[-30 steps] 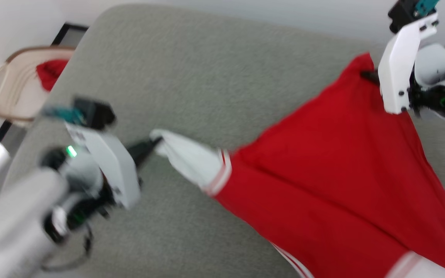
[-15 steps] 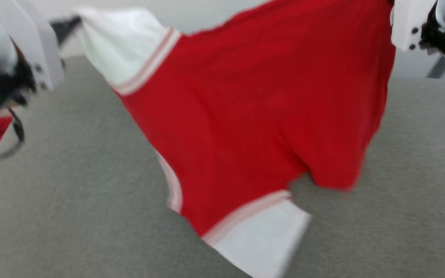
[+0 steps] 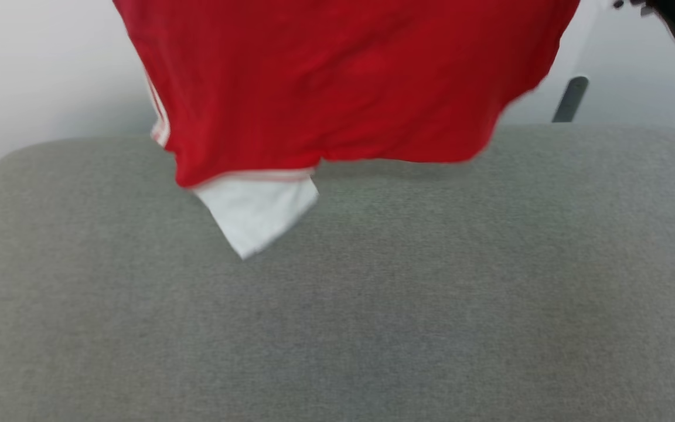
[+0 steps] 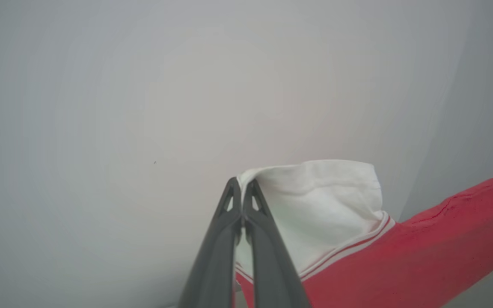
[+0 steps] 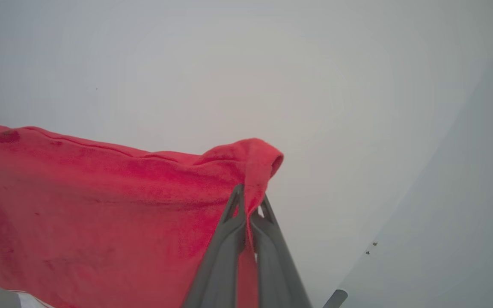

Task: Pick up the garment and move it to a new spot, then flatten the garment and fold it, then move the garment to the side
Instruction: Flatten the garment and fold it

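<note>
Between two grippers [image 4: 242, 182] [image 5: 253, 194], one garment [image 3: 343, 76], one grey surface [image 3: 372, 293]

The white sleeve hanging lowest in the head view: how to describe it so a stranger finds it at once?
Start from the wide grey padded surface; above its far edge hangs a red T-shirt. From the shirt's lower left corner a white short sleeve dangles over the grey. It is the one white cloth patch below the red, joined by a pale striped band.
</note>
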Tool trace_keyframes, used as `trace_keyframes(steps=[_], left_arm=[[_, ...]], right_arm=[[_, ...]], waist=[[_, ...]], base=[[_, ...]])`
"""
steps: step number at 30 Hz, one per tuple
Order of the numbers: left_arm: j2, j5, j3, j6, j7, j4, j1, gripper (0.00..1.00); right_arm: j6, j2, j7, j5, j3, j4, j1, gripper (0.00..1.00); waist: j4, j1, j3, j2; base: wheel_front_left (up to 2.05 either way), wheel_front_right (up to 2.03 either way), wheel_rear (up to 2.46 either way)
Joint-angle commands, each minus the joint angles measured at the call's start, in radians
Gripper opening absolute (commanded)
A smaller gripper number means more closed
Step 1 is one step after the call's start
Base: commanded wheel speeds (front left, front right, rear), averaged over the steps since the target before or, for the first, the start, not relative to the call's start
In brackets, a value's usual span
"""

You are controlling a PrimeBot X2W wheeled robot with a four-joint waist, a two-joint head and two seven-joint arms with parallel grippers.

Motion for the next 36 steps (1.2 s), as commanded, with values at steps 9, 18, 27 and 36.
trace_keyframes(steps=[9,18,27,36], left_arm=[[-0.033,0.056,-0.006,-0.049,-0.089,0.145,-0.177,0.0],[-0.026,0.132,-0.028,-0.064,-0.169,0.193,-0.388,0.0],[-0.071,0.224,-0.028,-0.069,-0.408,0.191,-0.614,0.0],[-0.137,0.209,-0.049,-0.07,-0.589,0.207,-0.633,0.0]], right_arm=[[0.0,0.018,-0.028,-0.019,-0.033,0.036,-0.099,0.0],[0.0,0.028,-0.139,-0.105,-0.109,0.07,-0.242,0.0],[0.0,0.037,-0.448,-0.383,-0.22,0.147,-0.404,0.0],[0.0,0.1,-0.51,-0.679,-0.423,0.125,-0.392,0.0]], waist=[[-0.053,0.0,0.153,0.0],[-0.075,0.0,0.454,0.0],[-0.045,0.0,0.71,0.0],[0.026,0.0,0.879,0.0]], base=[[0.0,0.0,0.0],[0.0,0.0,0.0],[0.0,0.0,0.0],[0.0,0.0,0.0]])
